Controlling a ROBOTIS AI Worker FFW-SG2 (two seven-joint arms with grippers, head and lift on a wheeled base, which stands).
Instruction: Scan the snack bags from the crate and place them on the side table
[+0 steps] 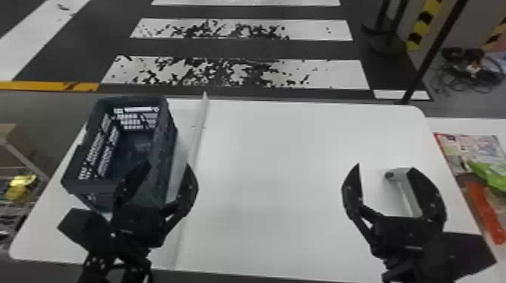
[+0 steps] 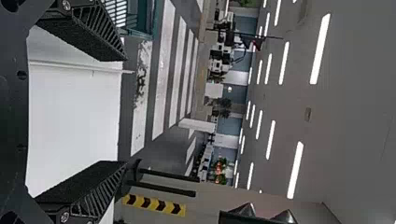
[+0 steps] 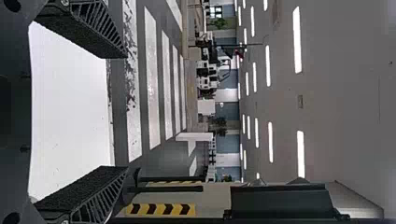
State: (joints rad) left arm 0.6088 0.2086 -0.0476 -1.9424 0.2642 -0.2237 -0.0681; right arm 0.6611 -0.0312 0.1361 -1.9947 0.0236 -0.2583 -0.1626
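Over white table (image 1: 278, 169), left gripper (image 1: 168, 164) and right gripper (image 1: 386, 166) both gape wide. Snack bags (image 1: 486, 210) likely light, soft, slippery; pinch gently by sealed edge.

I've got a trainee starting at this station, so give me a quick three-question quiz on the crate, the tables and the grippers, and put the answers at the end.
1. Multiple choice: on which part of the white table does the crate stand? A, the left; B, the middle; C, the right.
2. True or false: the left gripper has its two fingers standing apart.
3. Fill in the blank: the green packet lies on the side table, beyond the white table's ____ edge.

Key: 1, A; 2, true; 3, right.
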